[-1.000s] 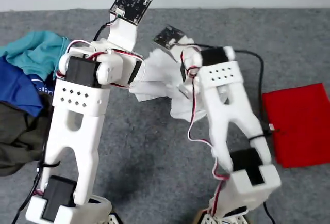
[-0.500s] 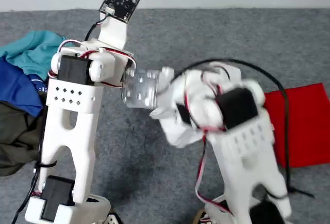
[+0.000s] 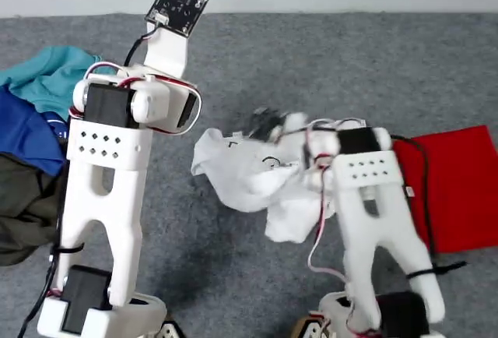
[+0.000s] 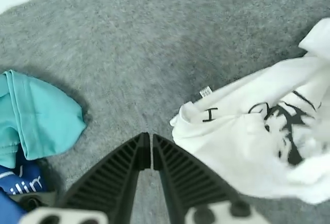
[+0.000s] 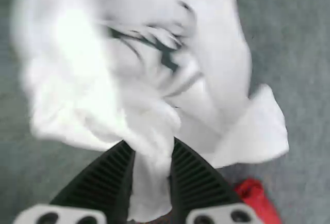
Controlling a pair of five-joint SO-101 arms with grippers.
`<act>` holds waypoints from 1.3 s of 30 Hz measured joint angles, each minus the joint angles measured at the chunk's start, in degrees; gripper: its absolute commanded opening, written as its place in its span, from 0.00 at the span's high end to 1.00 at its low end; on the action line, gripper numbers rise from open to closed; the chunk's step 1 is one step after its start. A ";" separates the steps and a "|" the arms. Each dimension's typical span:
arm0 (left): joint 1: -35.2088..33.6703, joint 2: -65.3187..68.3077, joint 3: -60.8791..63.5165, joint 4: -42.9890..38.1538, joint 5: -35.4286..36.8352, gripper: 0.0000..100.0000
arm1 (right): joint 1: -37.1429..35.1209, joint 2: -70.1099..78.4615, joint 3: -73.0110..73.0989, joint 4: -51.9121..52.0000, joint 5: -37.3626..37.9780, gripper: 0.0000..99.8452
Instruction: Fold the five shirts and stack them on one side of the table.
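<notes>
A crumpled white shirt point(image 3: 249, 170) with black print hangs bunched at the table's middle, held up by my right gripper point(image 5: 153, 154), whose fingers are shut on a fold of it. The same white shirt point(image 4: 263, 141) lies just beyond my left gripper point(image 4: 151, 144), which is shut with nothing in it, over bare grey carpet. A folded red shirt point(image 3: 455, 186) lies flat at the right side. At the left edge sits a heap of a teal shirt point(image 3: 54, 77), a blue shirt point(image 3: 27, 132) and a dark shirt point(image 3: 27, 213).
The grey carpeted table point(image 3: 327, 65) ends at a pale wall along the far edge. The left arm point(image 3: 109, 190) stands between the heap and the white shirt. The teal shirt point(image 4: 36, 118) lies close to my left gripper.
My right arm has swung right and toward the near side, dragging the white shirt with it. My left gripper has stayed shut and pulled back slightly to the left.
</notes>
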 measured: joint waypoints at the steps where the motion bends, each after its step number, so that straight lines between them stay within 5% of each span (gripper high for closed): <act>1: 0.00 0.00 0.00 0.09 0.00 0.99 | 2.02 0.79 0.26 -2.55 -2.55 0.98; 6: 0.00 0.00 0.00 0.18 0.00 0.99 | 9.23 1.67 0.44 -4.04 -13.71 0.79; 13: 0.00 0.00 0.00 0.18 0.00 0.99 | 12.57 1.67 -4.40 9.76 -23.38 0.54; 23: 0.00 0.00 7.91 -4.75 0.00 0.99 | 12.92 1.67 -25.14 28.31 -29.54 0.53; 30: 0.00 0.79 18.29 -14.95 10.02 0.93 | 13.10 1.67 -26.99 29.71 -30.59 0.53; 39: 13.10 16.00 17.14 -15.74 10.64 0.89 | 13.19 1.67 -26.99 31.56 -32.35 0.53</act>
